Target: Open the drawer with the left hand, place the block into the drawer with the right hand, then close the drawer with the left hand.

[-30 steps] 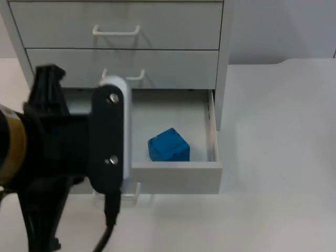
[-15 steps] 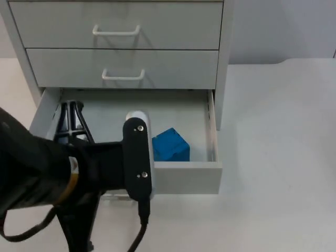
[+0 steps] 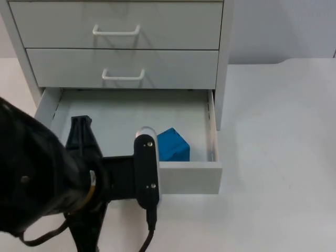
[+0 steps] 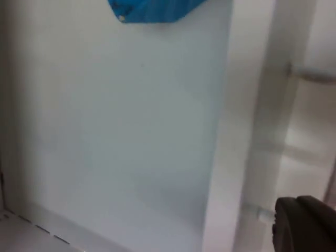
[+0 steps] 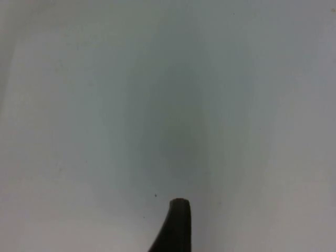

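The bottom drawer [image 3: 189, 177] of the white cabinet stands pulled out. A blue block [image 3: 172, 145] lies inside it, near the front wall and right of centre. My left arm lies across the drawer's front left part, and its black gripper [image 3: 80, 132] reaches over the drawer's left side. In the left wrist view the blue block [image 4: 152, 9] rests on the drawer floor [image 4: 121, 121], and one black fingertip [image 4: 304, 226] hangs beside the front wall. In the right wrist view a black fingertip [image 5: 176, 226] hovers over bare white table; that arm waits.
Two shut drawers with white handles, the upper [image 3: 116, 30] and the middle [image 3: 123, 75], sit above the open one. White table [image 3: 278, 157] stretches to the right of the cabinet, up to the grey wall [image 3: 283, 26].
My left arm has swung down and to the right across the drawer's front, uncovering the drawer's back left. Drawer and block have not moved.
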